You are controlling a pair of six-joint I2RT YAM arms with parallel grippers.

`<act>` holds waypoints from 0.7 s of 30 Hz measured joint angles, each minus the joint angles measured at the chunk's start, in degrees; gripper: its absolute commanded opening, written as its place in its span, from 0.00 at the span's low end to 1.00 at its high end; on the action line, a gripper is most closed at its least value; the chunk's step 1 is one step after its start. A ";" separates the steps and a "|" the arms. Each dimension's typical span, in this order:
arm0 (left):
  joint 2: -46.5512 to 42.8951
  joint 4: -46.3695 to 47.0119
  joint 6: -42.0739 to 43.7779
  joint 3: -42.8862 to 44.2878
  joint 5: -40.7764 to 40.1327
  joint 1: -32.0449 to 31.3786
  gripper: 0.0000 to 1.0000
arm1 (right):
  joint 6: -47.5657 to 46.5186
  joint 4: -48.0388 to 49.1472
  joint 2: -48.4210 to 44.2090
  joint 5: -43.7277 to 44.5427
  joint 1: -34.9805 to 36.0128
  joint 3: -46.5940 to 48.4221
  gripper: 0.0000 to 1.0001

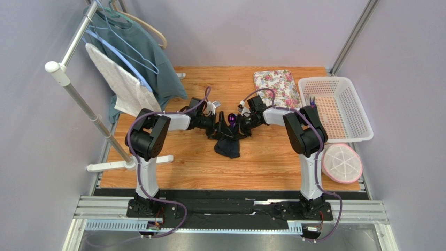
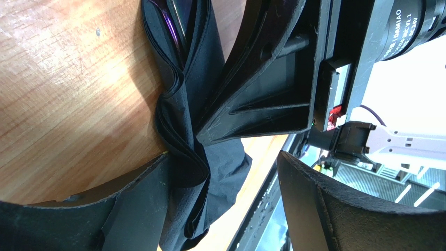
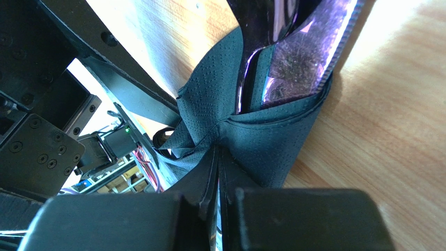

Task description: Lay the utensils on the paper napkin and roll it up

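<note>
The black paper napkin (image 1: 228, 142) lies bunched at the table's middle, wrapped round the purple utensils; a purple spoon bowl (image 1: 232, 117) pokes out at its far end. In the right wrist view the purple utensils (image 3: 296, 57) sit in a fold of the napkin (image 3: 261, 141). My right gripper (image 3: 219, 159) is shut on a pinch of the napkin; it also shows in the top view (image 1: 239, 124). My left gripper (image 1: 216, 124) faces it. Its jaws stand wide apart (image 2: 224, 157), with the napkin's folds (image 2: 186, 130) against one finger (image 2: 131, 209).
A floral mat (image 1: 276, 88) lies at the back. A white basket (image 1: 335, 107) stands at the right, with a round pink-rimmed lid (image 1: 342, 163) in front of it. A clothes rack (image 1: 78, 99) with garments stands at the left, its foot (image 1: 131, 164) on the table.
</note>
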 measured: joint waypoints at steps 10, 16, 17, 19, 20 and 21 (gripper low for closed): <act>-0.22 -1.22 -0.59 0.02 -1.11 1.73 0.69 | 0.04 -0.09 0.00 0.09 0.00 0.04 0.03; -2.25 -2.23 -1.18 -5.31 0.94 2.67 0.63 | 0.24 -0.15 0.00 0.22 0.02 0.09 0.03; -2.75 -2.56 -1.14 -6.40 1.55 2.71 0.63 | 0.26 -0.15 0.00 0.24 0.02 0.09 0.03; -3.43 -3.32 -0.83 -7.72 2.62 2.69 0.63 | 0.42 -0.28 0.00 0.22 0.04 0.09 0.03; -3.56 -3.54 -0.72 -8.09 3.02 2.71 0.64 | 0.44 -0.39 0.02 0.20 0.11 0.09 0.02; -3.67 -3.56 -0.66 -8.46 3.41 2.73 0.67 | 0.44 -0.44 0.02 0.20 0.17 0.09 0.02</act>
